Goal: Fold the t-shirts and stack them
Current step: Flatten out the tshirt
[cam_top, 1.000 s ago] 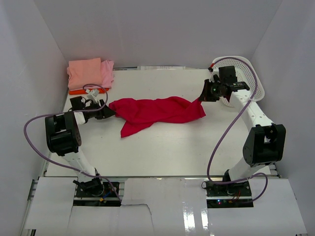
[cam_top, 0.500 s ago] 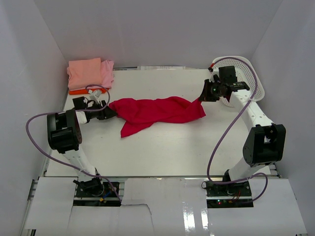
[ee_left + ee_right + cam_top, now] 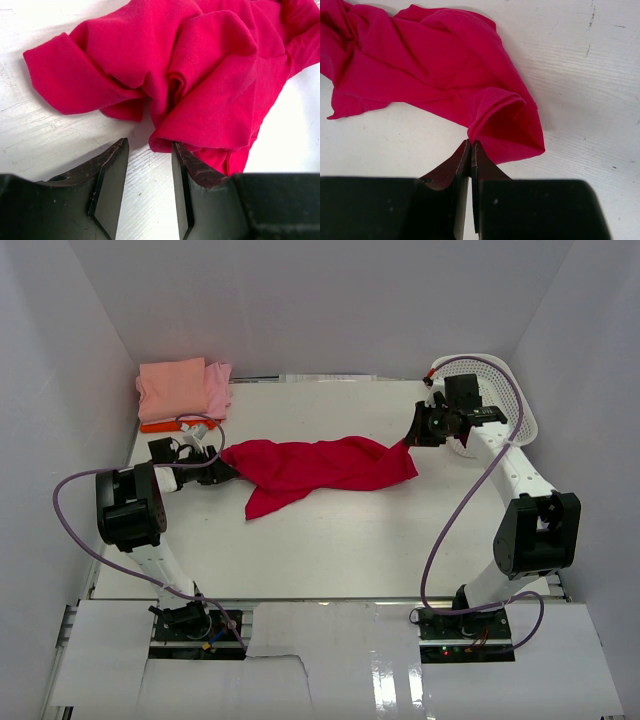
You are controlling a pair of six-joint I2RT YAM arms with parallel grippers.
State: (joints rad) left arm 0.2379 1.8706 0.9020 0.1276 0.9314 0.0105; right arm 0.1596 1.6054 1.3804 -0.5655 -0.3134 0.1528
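Note:
A crumpled crimson t-shirt (image 3: 320, 468) lies stretched across the middle of the table, also filling the left wrist view (image 3: 200, 65) and the right wrist view (image 3: 430, 70). My right gripper (image 3: 412, 437) (image 3: 470, 145) is shut on the shirt's right edge, pinching a fold between its tips. My left gripper (image 3: 222, 471) (image 3: 148, 147) sits low at the shirt's left end, jaws open with bare table between them; its right finger (image 3: 192, 167) touches the cloth's hem. Folded salmon-pink (image 3: 172, 386), light pink (image 3: 218, 388) and orange (image 3: 166, 425) t-shirts are stacked at the back left.
A white lattice basket (image 3: 500, 390) stands tilted at the back right, behind my right arm. White walls enclose the table on three sides. The purple cables loop beside both arms.
My left gripper has edged a little toward the shirt's left end and its jaws have narrowed somewhat. The right gripper and the shirt have stayed put.

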